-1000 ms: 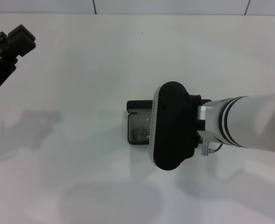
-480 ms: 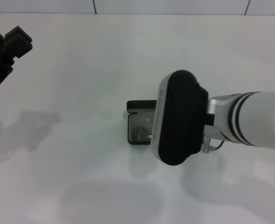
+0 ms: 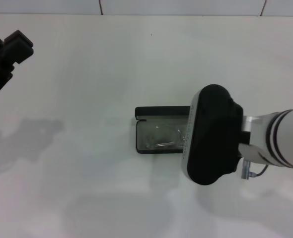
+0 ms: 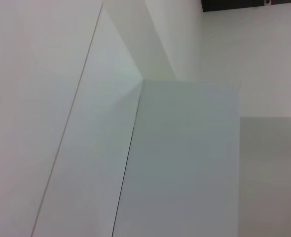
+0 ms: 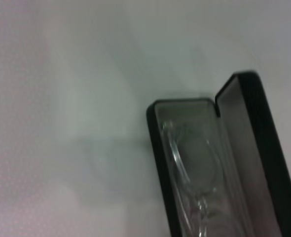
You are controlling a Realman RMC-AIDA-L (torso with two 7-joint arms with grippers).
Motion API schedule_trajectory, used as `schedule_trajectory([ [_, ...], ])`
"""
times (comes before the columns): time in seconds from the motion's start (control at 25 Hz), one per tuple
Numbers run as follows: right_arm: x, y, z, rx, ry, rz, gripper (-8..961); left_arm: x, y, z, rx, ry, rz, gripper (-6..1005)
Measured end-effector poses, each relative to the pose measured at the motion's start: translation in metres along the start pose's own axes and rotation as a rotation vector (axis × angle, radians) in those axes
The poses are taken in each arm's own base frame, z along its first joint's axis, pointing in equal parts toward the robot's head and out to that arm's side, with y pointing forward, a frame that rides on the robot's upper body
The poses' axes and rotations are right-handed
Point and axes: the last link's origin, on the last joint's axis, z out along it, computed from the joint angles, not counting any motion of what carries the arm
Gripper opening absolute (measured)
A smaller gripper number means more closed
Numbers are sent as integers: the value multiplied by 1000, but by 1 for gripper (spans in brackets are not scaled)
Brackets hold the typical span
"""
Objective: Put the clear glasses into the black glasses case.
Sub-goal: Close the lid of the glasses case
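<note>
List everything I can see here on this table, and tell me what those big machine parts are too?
clear glasses: one, see-through, lying inside the open case.
black glasses case: one, black with grey lining, lid standing open, mid-table, its right end hidden under the arm.
table: one, white, filling the view below a tiled wall.
right hand: one, seen as a black housing on a white arm, over the case's right end; fingers hidden.
left hand: one, black, raised at the table's far left edge, away from the case.
</note>
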Motion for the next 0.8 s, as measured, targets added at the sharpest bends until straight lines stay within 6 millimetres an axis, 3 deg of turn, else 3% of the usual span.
schedule_trajectory([
  [0.44,14,-14,-14,12,57,89,145,0,0,0,1,1,-5,83],
  [0.8,30,-24,-1,18,99,132,123,1,-2,3,-3,3,-2,83],
])
